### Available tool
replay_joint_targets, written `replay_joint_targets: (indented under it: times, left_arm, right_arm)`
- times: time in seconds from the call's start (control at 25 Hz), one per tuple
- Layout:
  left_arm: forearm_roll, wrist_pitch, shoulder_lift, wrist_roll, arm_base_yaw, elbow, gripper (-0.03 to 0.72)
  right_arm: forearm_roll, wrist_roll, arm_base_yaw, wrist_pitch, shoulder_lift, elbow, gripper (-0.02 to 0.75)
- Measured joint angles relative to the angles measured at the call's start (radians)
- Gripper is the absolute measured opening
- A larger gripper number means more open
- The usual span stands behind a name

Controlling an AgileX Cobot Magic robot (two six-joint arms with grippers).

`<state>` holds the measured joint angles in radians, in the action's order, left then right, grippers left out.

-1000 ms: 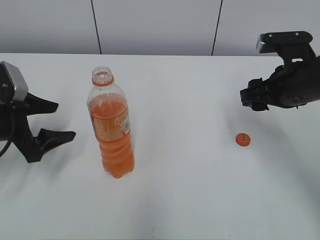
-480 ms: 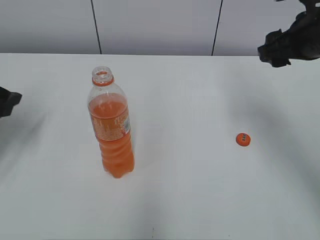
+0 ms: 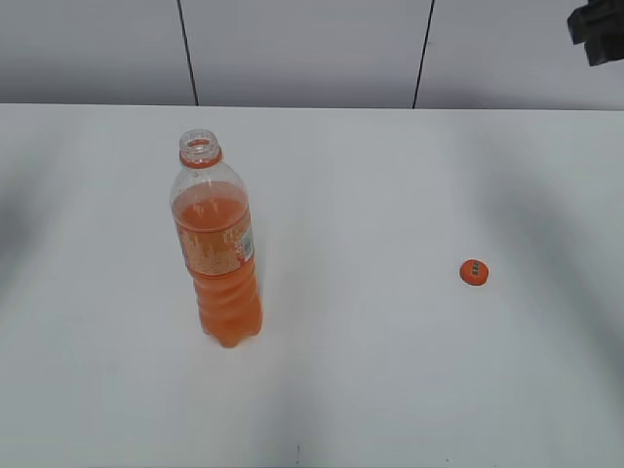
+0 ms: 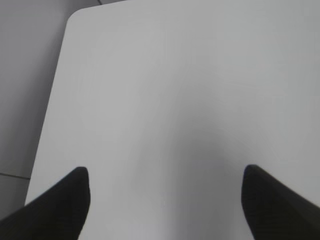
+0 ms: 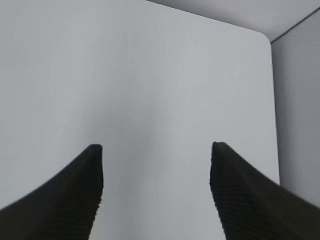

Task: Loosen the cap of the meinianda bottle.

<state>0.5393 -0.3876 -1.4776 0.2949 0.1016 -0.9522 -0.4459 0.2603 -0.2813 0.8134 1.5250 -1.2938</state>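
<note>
The meinianda bottle [image 3: 216, 244] stands upright on the white table [image 3: 390, 370], left of centre, its mouth uncovered above the orange neck ring. The small orange cap [image 3: 473, 272] lies flat on the table far to its right. My left gripper [image 4: 165, 175] is open and empty over bare table near the table's left edge; it is out of the exterior view. My right gripper [image 5: 156, 150] is open and empty over bare table near the far right corner. Only a dark part of the right arm [image 3: 597, 29] shows at the top right of the exterior view. Neither wrist view shows bottle or cap.
A grey panelled wall [image 3: 302, 49] runs behind the table. The left wrist view shows the table's left edge and rounded corner [image 4: 75, 17]. The right wrist view shows its right rounded corner [image 5: 262, 37].
Both arms have drawn back and up: the left one has left the exterior view, the right one has risen to the top right corner. Bottle and cap have not moved.
</note>
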Motion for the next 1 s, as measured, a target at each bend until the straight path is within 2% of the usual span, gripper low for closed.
replay_joint_targets:
  times: [0.2, 0.36, 0.52, 0.76, 1.0]
  left_arm:
    - [-0.318, -0.243, 0.000, -0.306, 0.000, -0.162, 0.562]
    - [-0.479, -0.407, 0.000, -0.448, 0.000, -0.275, 0.562]
    - [-0.521, -0.557, 0.000, -0.483, 0.000, -0.363, 0.562]
    - [-0.524, -0.779, 0.000, -0.488, 0.000, -0.465, 0.562]
    - [-0.524, -0.829, 0.043, -0.486, 0.000, -0.482, 0.562]
  right_arm:
    - [0.036, -0.039, 0.002, 0.168, 0.000, -0.126, 0.504]
    - [0.197, -0.125, 0.041, 0.274, 0.000, -0.228, 0.504]
    - [0.335, -0.192, 0.119, 0.366, 0.000, -0.303, 0.504]
    - [0.372, -0.238, 0.155, 0.402, -0.004, -0.341, 0.504]
    - [0.427, -0.260, 0.155, 0.402, -0.046, -0.341, 0.504]
